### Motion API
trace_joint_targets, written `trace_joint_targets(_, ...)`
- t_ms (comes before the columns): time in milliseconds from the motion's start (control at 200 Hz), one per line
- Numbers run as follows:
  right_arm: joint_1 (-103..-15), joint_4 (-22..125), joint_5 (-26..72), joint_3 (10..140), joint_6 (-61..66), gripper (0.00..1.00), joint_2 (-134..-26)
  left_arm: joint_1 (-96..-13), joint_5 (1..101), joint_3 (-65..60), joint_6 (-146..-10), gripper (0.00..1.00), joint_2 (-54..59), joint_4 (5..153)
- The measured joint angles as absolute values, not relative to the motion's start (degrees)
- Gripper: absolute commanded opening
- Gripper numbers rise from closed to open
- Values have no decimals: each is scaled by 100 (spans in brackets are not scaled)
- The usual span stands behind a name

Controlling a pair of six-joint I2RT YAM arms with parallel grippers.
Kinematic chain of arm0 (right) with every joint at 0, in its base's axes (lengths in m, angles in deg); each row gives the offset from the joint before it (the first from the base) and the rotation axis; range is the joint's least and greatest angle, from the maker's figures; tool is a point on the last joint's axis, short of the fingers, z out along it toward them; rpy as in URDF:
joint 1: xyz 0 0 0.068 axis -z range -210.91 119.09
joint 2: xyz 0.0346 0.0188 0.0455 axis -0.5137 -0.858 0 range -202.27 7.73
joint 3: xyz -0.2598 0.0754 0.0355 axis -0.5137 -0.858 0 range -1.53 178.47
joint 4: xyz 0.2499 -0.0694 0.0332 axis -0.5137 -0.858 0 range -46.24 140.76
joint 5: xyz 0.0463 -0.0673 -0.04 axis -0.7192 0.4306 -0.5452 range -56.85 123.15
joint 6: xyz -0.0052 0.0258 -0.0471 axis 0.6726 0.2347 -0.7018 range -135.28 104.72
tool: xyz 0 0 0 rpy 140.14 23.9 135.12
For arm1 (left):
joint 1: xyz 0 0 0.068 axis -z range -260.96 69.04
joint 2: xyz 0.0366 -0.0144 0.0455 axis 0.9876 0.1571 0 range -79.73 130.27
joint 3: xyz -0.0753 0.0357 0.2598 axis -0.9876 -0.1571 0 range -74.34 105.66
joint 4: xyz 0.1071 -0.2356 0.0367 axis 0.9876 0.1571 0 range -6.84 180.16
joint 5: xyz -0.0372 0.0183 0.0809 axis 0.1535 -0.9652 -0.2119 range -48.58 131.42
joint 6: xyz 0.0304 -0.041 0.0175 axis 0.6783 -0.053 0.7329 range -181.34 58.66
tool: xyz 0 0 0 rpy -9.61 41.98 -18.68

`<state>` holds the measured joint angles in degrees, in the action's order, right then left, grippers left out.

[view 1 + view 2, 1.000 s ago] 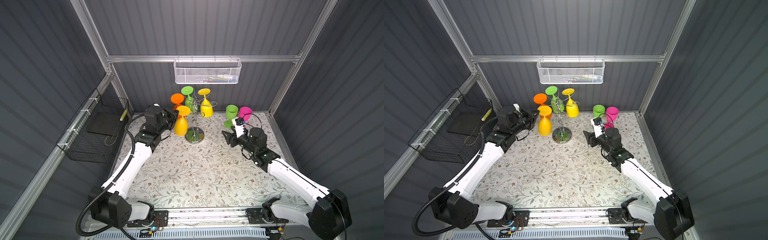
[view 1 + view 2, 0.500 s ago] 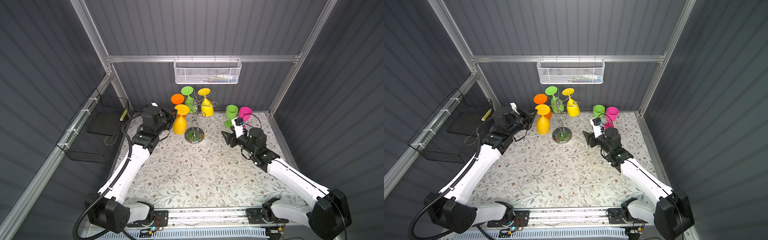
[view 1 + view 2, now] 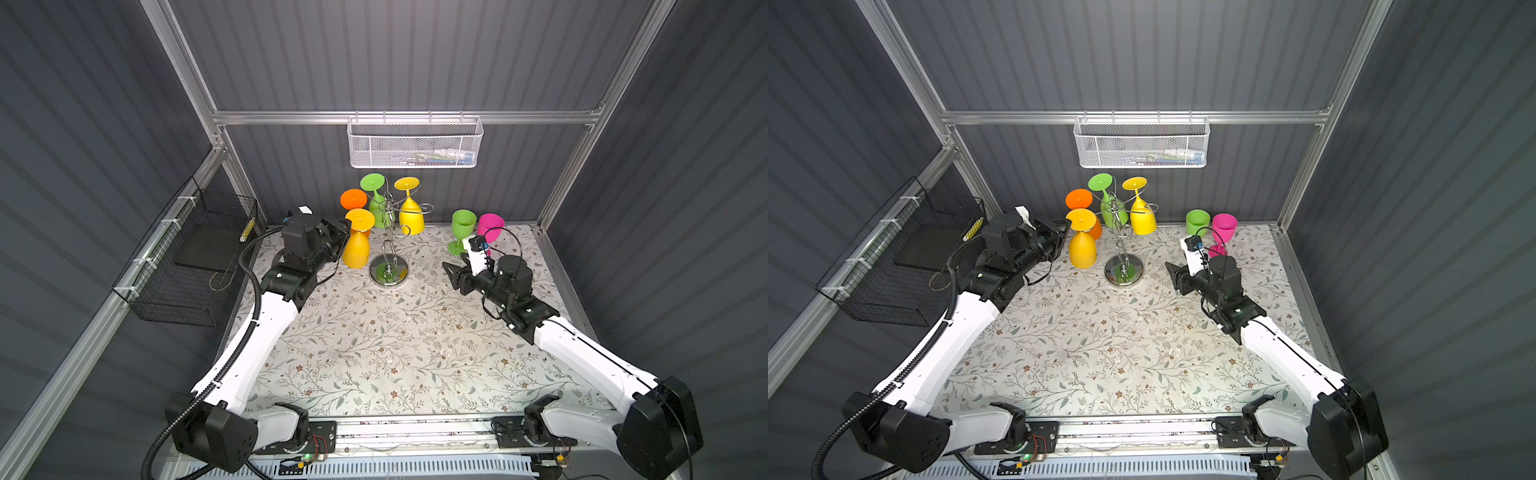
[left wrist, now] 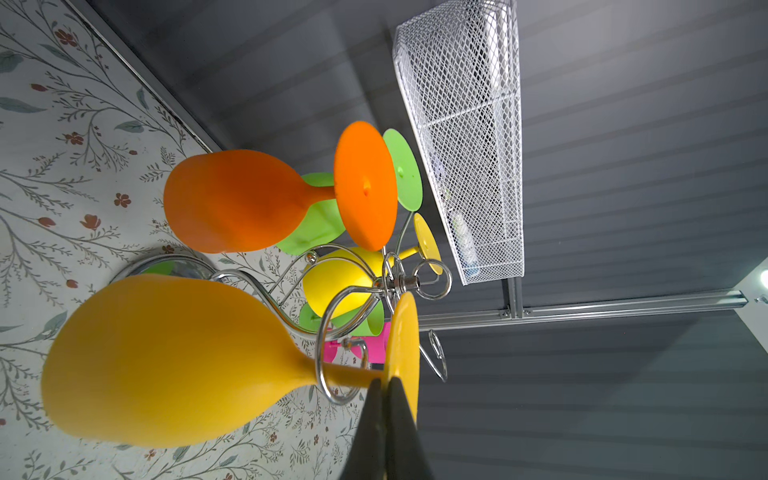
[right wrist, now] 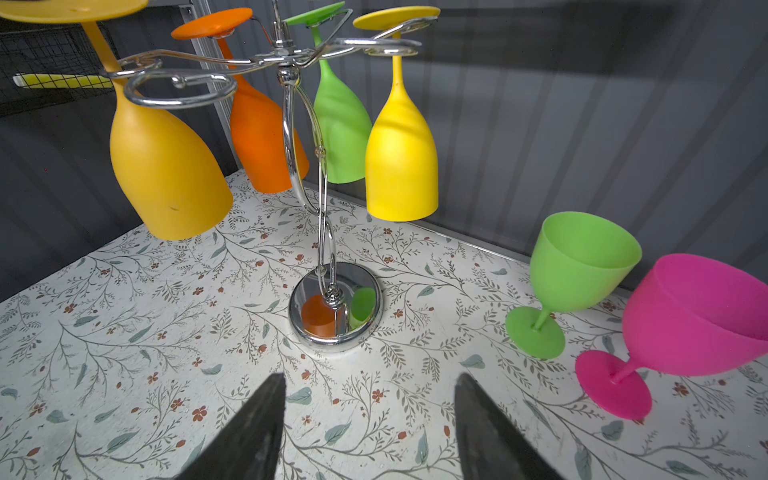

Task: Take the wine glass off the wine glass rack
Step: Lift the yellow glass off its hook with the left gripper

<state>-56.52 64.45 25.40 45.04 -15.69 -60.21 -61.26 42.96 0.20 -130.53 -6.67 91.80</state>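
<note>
The amber wine glass (image 3: 356, 249) hangs bowl-down on the side of the wine glass rack (image 3: 388, 273) that faces your left arm. Its long axis runs up and down but is tilted: in the right wrist view the foot leans out from the rack's hub while the bowl mouth swings in toward the rack's twisted stem. In the left wrist view the glass's thin stem passes through the curled arm (image 4: 321, 357) of the rack, with the foot (image 4: 405, 332) just beyond that curl, so I judge the glass is not yet free. Your left end effector (image 4: 385, 388) is pinched tight on the rim of that foot, reaching in from the side away from the rack's hub; the glass lies straight ahead of it, hanging crosswise to the fingers. The coming move turns on stem against curl. You would need to draw the stem out along the wire, away from the hub, until it clears the curl's mouth — which way that mouth opens I cannot tell. The right end effector (image 5: 370, 376) sits on the opposite side of the rack, well above the counter (image 3: 374, 340), jaws wide and empty, aimed at the rack's round base — it is the farther one. A pinch on so thin a rim may let the bowl swing.
</note>
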Motion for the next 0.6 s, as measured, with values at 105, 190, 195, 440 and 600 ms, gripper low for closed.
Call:
trace_joint_targets(105,-5652,6445,2540,4504,-1575,65,-6021,-6126,4267,114,-13009,0,-623,9217)
trace_joint_targets(190,-5652,6445,2540,4504,-1575,65,-6021,-6126,4265,239,-12966,0,-531,9233)
trace_joint_targets(195,-5652,6445,2540,4504,-1575,65,-6021,-6126,4265,243,-12963,0,-529,9233)
trace_joint_targets(440,-5652,6445,2540,4504,-1575,65,-6021,-6126,4331,569,-12874,0,-210,9274)
trace_joint_targets(600,-5652,6445,2540,4504,-1575,65,-6021,-6126,4527,729,-12859,0,13,9204)
